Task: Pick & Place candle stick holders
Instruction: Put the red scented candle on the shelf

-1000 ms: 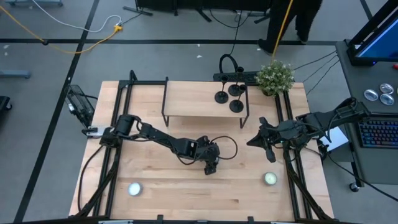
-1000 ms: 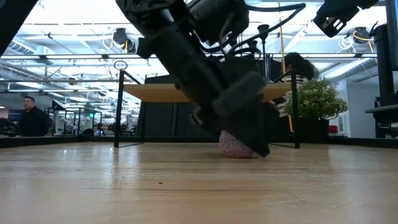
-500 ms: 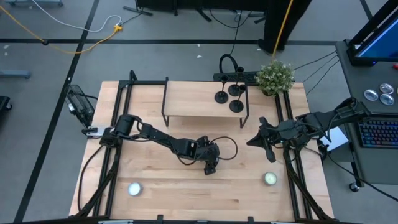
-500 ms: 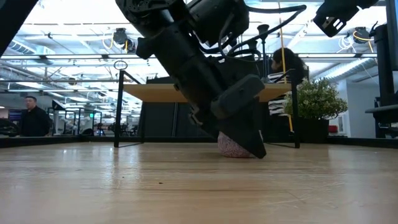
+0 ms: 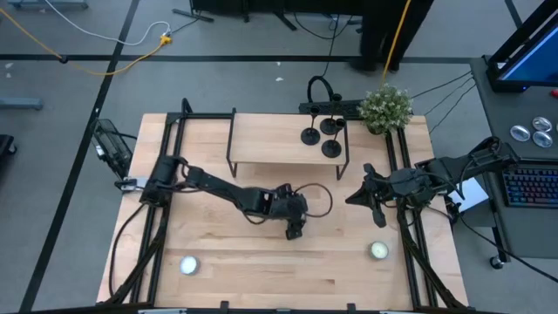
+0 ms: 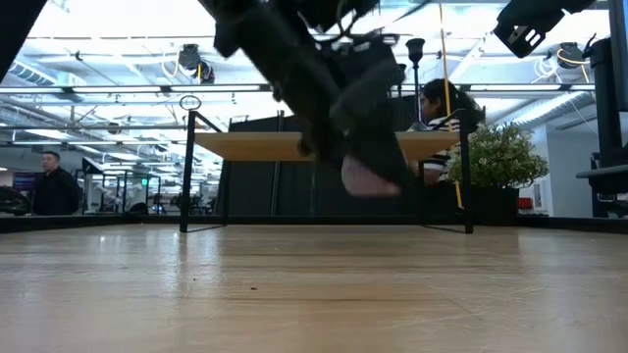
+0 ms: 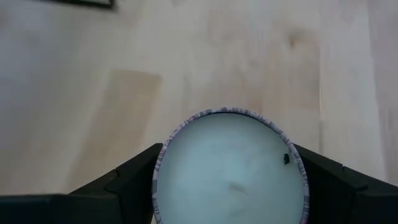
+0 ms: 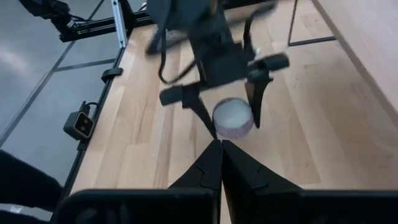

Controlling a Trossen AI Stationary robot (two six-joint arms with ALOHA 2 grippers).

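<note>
Three black candle stick holders (image 5: 321, 137) stand on their round bases on the raised wooden shelf (image 5: 270, 139) at the table's far side. No gripper touches them. My left gripper (image 5: 295, 228) is over the middle of the table, shut on a white tealight candle (image 7: 231, 168) with a patterned rim. The candle also shows in the low view (image 6: 368, 179) and the right wrist view (image 8: 232, 117). My right gripper (image 8: 221, 146) is shut and empty, and it waits near the table's right edge (image 5: 352, 199). My left gripper pinches the candle's round side wall (image 7: 163, 163) between its two fingers (image 7: 134, 180), one on each opposite side. The fingers come from above, pointing down. The candle is lifted clear of the table, with its white top facing up.
Two more white tealights lie on the table, one near the front left (image 5: 188, 265) and one near the front right (image 5: 379, 251). A potted plant (image 5: 386, 107) stands at the far right corner. People show in the room behind the table (image 6: 442, 108).
My left gripper has risen with the tealight candle. The candle stood on the table a second ago and now hangs clear above it. The gripper has also shifted slightly toward the table's far edge.
</note>
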